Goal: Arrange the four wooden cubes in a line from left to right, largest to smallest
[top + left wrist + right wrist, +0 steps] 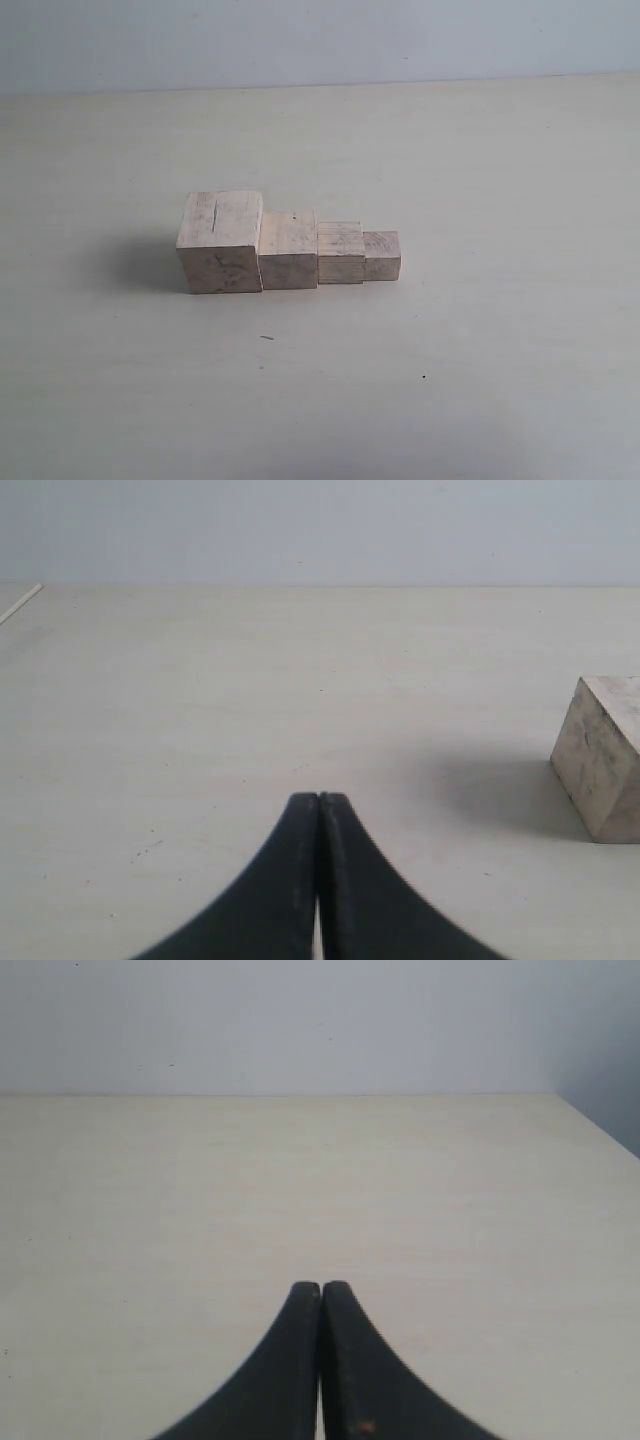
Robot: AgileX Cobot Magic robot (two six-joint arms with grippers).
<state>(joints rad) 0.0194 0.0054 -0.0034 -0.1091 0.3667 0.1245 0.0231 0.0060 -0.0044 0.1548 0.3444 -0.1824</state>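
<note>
- I see the four wooden cubes (pixel 288 250) touching in a row on the bench (pixel 480 150): largest cube (pixel 220 242) at 9 o'clock, smallest cube (pixel 382 256) at 3 o'clock (big one's cracked on top)
- left fingers (pixel 308 815) closed, gripping nothing
- right fingers (pixel 308 1300) closed too, empty

A pale cream counter (pixel 480 400) fills most of the exterior view, matte with faint grain. Along the top of the frame it meets a plain blue-grey wall (pixel 320 40) in a nearly straight line. At lower centre a short dark fleck (pixel 267 338) lies on the counter. A tiny black speck (pixel 423 377) sits to its lower right, well apart from it. In the left wrist view a thin pale strip (pixel 20 604) lies slanted on the counter, close to the wall. In the right wrist view the counter's edge (pixel 597 1125) runs diagonally, with darker grey beyond.
</note>
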